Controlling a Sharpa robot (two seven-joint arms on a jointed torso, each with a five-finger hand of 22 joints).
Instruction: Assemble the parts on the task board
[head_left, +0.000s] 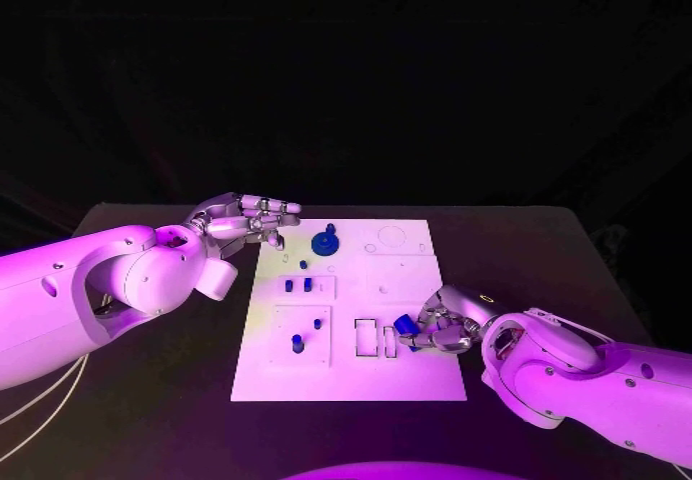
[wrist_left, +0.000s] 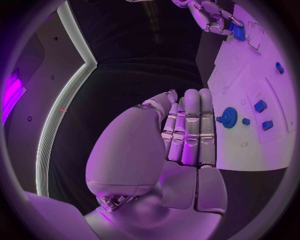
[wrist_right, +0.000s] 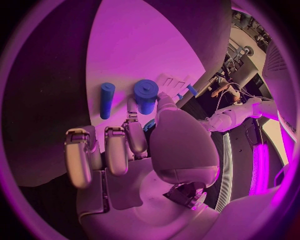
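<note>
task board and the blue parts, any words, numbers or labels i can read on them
None can be read.
The task board shows outlined recesses and small dark marks, no legible text in the head view.
The blue parts, such as the round one and the one the right hand holds, show no print.
The left hand bears no readable label.

L arm comes in low from the side, wrist bent, left hand (head_left: 242, 219) held at the board's far-left corner, fingers (wrist_left: 190, 127) straight and pressed together, holding nothing. R arm reaches in from the near side; right hand (head_left: 440, 325) curled, fingers (wrist_right: 119, 147) bent in, pinching a blue part (head_left: 408, 327).
</note>
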